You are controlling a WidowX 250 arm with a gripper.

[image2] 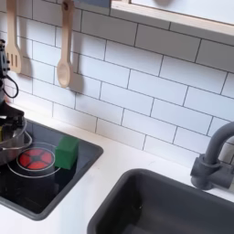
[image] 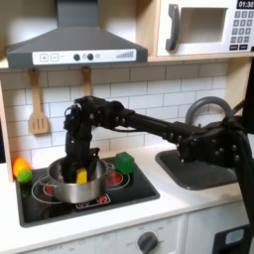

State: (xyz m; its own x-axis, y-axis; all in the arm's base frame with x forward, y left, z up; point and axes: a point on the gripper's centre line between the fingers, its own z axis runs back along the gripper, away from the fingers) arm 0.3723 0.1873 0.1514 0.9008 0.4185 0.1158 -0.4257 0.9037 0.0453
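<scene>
In the first exterior view, a yellow and green toy (image: 19, 170) lies at the stove's left edge. Next comes a silver pot (image: 74, 185) on the black stove (image: 139, 190), with a yellow piece (image: 81, 176) inside. The gripper (image: 78, 159) reaches down into the pot at that piece; whether its jaws are closed, I cannot tell. A green block (image: 124, 163) sits to the pot's right, and a sink (image: 203, 175) lies farther right.

Microwave (image: 203, 27) at the first exterior view's far right, its display reading 01:30, keypad digits beneath readable, no brand legible in both exterior views
</scene>
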